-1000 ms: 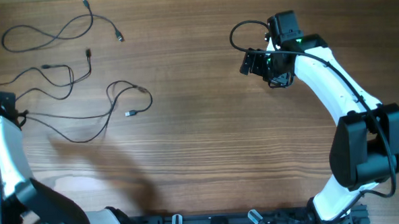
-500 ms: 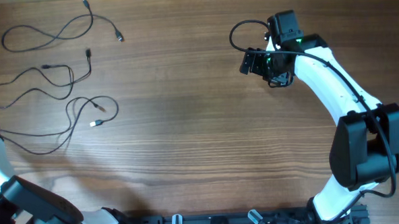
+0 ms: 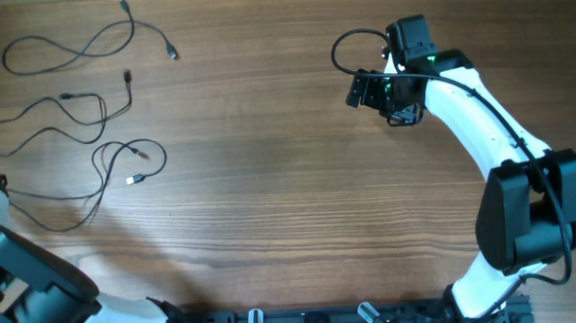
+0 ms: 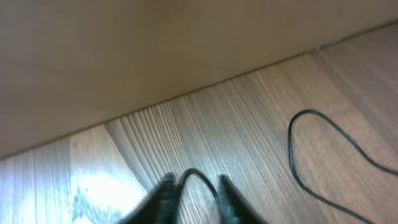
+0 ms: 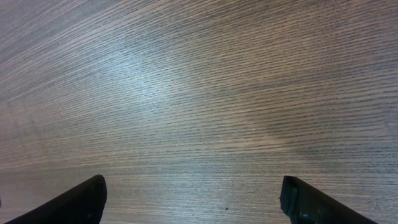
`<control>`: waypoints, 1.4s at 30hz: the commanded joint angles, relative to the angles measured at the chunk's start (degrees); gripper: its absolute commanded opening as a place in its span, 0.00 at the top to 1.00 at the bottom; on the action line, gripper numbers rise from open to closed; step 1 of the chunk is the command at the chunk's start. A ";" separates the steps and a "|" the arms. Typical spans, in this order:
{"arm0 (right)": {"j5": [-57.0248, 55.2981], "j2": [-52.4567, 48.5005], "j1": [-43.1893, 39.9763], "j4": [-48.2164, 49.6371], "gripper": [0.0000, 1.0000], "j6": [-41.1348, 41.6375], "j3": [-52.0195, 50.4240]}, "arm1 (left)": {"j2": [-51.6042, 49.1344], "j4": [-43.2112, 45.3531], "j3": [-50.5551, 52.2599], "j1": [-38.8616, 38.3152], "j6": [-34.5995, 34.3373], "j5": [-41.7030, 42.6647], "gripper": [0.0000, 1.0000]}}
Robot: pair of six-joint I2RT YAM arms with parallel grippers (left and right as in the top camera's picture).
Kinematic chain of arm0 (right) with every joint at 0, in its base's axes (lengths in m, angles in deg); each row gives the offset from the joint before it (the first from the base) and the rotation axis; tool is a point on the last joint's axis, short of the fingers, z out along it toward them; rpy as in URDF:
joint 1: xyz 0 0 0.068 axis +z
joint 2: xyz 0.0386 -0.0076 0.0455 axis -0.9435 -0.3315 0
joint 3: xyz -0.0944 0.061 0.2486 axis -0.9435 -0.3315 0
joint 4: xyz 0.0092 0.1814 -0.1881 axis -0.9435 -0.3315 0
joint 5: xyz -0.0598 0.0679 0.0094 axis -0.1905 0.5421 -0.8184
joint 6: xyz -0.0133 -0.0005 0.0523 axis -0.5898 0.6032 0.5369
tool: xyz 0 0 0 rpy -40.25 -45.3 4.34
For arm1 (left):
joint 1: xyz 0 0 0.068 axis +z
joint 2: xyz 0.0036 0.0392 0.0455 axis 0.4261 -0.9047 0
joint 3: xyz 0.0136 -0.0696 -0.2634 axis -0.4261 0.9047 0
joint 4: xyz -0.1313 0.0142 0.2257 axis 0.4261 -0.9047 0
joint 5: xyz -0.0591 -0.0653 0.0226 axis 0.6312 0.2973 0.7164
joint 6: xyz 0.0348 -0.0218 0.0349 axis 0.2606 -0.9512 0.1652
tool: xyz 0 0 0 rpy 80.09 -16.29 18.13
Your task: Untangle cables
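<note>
Three thin dark grey-black cords (image 3: 102, 101) with small silvery plugs lie in loose curls at the far left of the wooden worktop (image 3: 290, 200). They are well apart from the right fingers (image 5: 81, 199), which stand wide open over bare wood. The left fingers (image 4: 166, 196), blurred at the left edge, stand slightly parted with a cord loop (image 4: 194, 173) arching between them. Light, limp and springy, such cords will likely drag and recoil; pinching just behind a plug looks safest.

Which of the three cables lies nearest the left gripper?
The bottom cable: alone of the three, its long end runs right to the left gripper.
</note>
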 commanded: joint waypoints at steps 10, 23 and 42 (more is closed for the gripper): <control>-0.35 0.17 -0.07 -0.96 0.09 -0.76 -0.07 | -0.70 1.62 -0.04 0.15 0.96 -0.98 0.07; -0.35 0.17 -0.07 -0.55 0.09 -0.66 -0.07 | -0.70 -1.20 -0.04 -6.73 -4.48 13.79 0.25; -0.33 0.15 -0.07 -0.28 0.09 -0.57 -0.07 | -9.22 -11.50 -0.04 -24.81 -16.26 22.05 0.96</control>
